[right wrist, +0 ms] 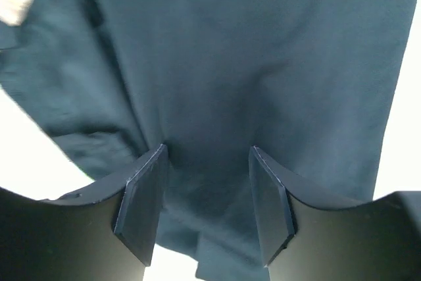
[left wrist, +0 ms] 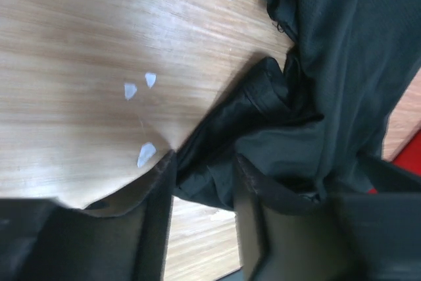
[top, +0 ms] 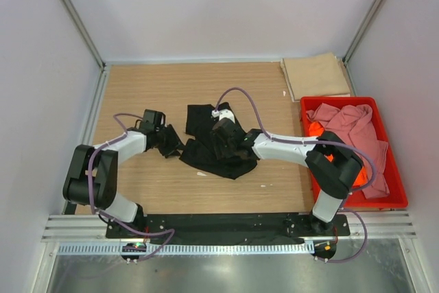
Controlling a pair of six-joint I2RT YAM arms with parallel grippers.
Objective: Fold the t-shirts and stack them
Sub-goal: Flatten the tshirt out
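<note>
The black t-shirt [top: 206,156] lies crumpled in the middle of the wooden table. My left gripper [top: 169,142] is at its left edge. In the left wrist view the left gripper [left wrist: 204,162] is open, with a fold of the black shirt [left wrist: 329,64] lying between its fingertips. My right gripper [top: 224,135] is low over the shirt's middle. In the right wrist view the right gripper [right wrist: 208,153] is open and straddles the black cloth [right wrist: 263,44]. The tan shirt [top: 315,77] lies folded at the back right. The pink shirt [top: 353,125] and orange shirt [top: 317,130] lie in the crate.
The red crate [top: 343,100] stands at the right edge of the table. Small white flecks [left wrist: 141,87] lie on the wood left of the black shirt. Grey walls close off the back and sides.
</note>
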